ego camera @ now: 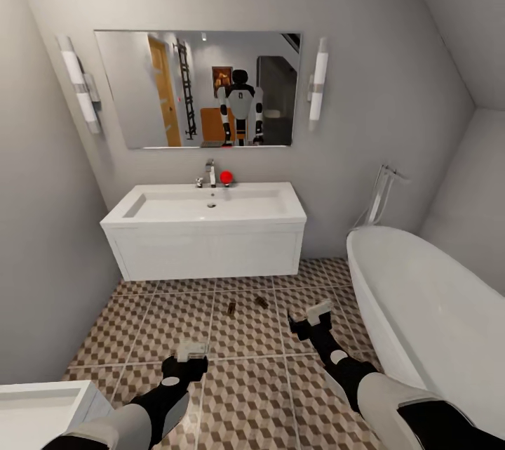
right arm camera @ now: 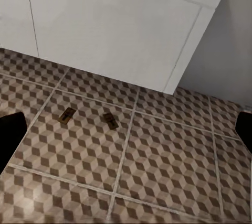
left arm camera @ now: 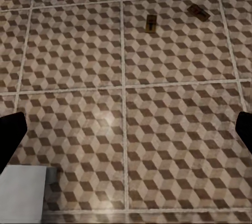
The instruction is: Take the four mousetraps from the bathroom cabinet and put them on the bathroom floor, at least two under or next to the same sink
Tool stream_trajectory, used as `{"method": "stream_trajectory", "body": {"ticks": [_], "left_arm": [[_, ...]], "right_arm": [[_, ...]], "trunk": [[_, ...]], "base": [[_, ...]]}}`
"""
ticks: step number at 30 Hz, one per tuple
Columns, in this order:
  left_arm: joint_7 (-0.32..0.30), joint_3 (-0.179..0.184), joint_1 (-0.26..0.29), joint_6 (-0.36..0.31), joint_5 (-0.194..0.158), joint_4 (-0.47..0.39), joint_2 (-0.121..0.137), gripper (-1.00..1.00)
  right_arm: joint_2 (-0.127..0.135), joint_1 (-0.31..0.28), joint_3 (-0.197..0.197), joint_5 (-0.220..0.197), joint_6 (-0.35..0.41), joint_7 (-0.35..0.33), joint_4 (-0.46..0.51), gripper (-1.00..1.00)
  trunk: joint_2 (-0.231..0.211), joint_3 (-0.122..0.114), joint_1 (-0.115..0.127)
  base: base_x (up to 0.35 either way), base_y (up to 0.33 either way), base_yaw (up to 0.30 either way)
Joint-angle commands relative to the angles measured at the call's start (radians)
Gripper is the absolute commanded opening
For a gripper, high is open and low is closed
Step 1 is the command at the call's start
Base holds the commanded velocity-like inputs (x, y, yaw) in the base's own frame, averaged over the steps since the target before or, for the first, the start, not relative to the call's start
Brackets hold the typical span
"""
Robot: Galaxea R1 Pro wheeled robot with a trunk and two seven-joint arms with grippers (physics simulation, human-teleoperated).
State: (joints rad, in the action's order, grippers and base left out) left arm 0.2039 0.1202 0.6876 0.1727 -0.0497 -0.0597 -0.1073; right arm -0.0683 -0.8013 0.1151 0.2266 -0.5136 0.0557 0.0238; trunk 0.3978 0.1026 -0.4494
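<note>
Ahead of both claws, left claw (ego camera: 191, 352) and right claw (ego camera: 315, 314), each seen open and empty, two mousetraps (ego camera: 231, 308) (ego camera: 261, 302) lay flat on the bathroom floor (ego camera: 245, 394); judged light, stiff, best pinched across board edges.

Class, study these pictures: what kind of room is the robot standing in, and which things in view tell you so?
A bathroom. A white wall-hung sink with a chrome tap sits under a wide mirror, a white oval bathtub stands beside it, and the floor is tiled in a cube pattern.

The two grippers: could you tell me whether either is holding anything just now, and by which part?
Nothing is held: the left gripper and right gripper are open, and two mousetraps lie on the floor.
</note>
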Motion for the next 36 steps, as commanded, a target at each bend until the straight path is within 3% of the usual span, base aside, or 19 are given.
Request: {"method": "stream_trajectory", "body": {"ticks": [1,9,13,14,19,25,30,36], "left_arm": [[0.005,0.009,0.001,0.004,-0.005,0.008,0.000,1.00],[0.003,0.009,-0.023,0.029,-0.004,0.071,0.001,1.00],[0.003,0.009,-0.072,0.192,-0.004,0.107,0.005,1.00],[0.004,0.009,-0.099,0.283,-0.004,0.119,0.009,1.00],[0.004,0.009,-0.188,0.479,-0.004,0.134,0.036,1.00],[-0.027,0.009,-0.265,0.545,-0.002,0.137,0.073,1.00],[-0.178,0.009,-0.326,0.621,-0.003,0.138,0.112,1.00],[-0.227,0.009,-0.357,0.641,-0.004,0.138,0.121,1.00]], "right_arm": [[0.000,0.004,0.007,0.000,-0.004,0.006,-0.001,1.00],[0.001,0.081,0.007,0.000,-0.059,0.005,-0.002,1.00],[0.002,0.115,0.006,0.000,-0.107,0.005,-0.002,1.00],[0.002,0.128,0.006,0.000,-0.122,0.006,-0.002,1.00],[0.001,0.171,0.006,0.000,-0.145,0.006,-0.002,1.00],[0.001,0.213,0.007,0.000,-0.179,0.006,-0.002,1.00],[0.014,0.281,0.007,0.000,-0.257,0.006,-0.003,1.00],[0.041,0.342,0.006,-0.001,-0.329,0.007,-0.004,1.00]], "trunk": [[0.002,0.002,-0.001],[0.002,0.002,-0.001],[0.002,0.002,-0.001],[0.002,0.002,-0.001],[0.002,0.002,-0.001],[0.002,0.002,-0.001],[0.002,0.002,-0.001],[0.002,0.002,-0.001]], "base": [[0.000,0.000,0.000],[0.000,0.000,0.000],[0.000,0.000,0.000],[0.000,0.000,0.000],[0.000,0.000,0.000],[0.000,0.000,0.000],[0.000,0.000,0.000],[0.000,0.000,0.000]]}}
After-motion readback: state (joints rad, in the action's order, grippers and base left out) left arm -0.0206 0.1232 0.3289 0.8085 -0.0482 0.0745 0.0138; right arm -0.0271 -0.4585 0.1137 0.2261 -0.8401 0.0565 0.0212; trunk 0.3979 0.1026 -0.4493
